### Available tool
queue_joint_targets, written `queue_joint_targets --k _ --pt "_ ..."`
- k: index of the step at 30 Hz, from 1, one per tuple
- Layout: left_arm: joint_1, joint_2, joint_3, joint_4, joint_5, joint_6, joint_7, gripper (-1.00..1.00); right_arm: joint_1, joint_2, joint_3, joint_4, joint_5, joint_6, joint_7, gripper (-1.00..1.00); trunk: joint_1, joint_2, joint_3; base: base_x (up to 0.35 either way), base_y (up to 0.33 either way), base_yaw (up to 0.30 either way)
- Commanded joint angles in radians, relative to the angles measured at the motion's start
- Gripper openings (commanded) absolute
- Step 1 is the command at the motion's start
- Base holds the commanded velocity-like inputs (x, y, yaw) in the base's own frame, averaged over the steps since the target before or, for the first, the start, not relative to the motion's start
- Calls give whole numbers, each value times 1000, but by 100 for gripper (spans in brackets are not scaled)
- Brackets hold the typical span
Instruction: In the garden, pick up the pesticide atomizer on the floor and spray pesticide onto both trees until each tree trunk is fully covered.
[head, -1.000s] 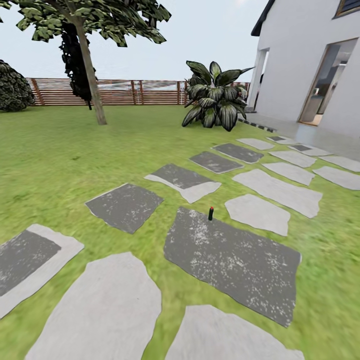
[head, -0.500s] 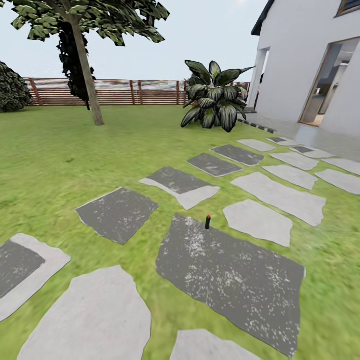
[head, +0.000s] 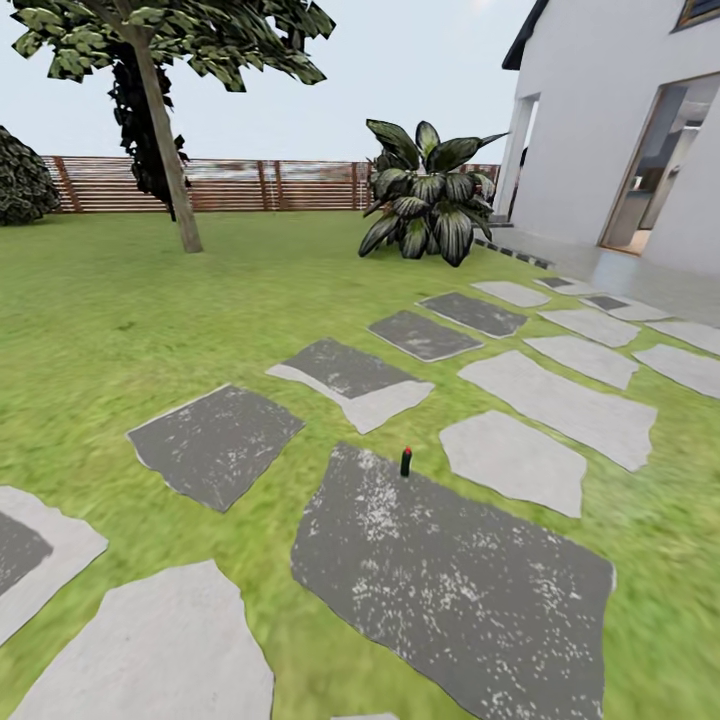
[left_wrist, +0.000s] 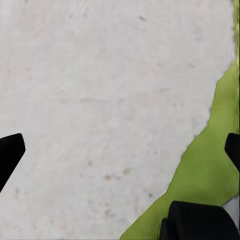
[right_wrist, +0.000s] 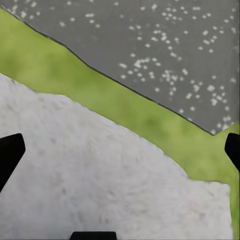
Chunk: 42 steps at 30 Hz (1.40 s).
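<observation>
Green grass (head: 120, 330) fills the garden, crossed by grey and pale paving stones (head: 450, 590). A small dark bottle with a red cap (head: 406, 461) stands upright just below frame centre, at the upper edge of a dark stone. A tree (head: 160, 140) rises upper left before the wooden fence (head: 270, 185); the white house (head: 620, 140) is upper right. Left gripper (left_wrist: 120, 150) and right gripper (right_wrist: 120, 150) fingers are spread apart, empty, above stone and grass.

atomizer (head: 406, 461) on a paving slab (head: 450, 580), tree (head: 160, 130) far left, house (head: 620, 130) right, fence (head: 270, 185) behind
</observation>
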<state>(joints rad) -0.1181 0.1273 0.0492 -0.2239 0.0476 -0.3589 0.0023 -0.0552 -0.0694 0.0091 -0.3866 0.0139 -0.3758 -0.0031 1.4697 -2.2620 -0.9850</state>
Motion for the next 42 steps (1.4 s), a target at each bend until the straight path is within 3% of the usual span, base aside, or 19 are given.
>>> queue_joint_targets --k 1,16,42 --pt "0 0 0 0 0 0 0 100 0 0 0 0 0 0 0 100 0 0 0 278 -167 0" --pt "0 0 0 0 -1 -37 6 100 0 0 0 0 0 0 0 100 0 0 0 278 -167 0" --pt "0 -1 0 3 -2 -40 8 100 0 0 0 0 0 0 0 100 0 0 0 270 -172 0"
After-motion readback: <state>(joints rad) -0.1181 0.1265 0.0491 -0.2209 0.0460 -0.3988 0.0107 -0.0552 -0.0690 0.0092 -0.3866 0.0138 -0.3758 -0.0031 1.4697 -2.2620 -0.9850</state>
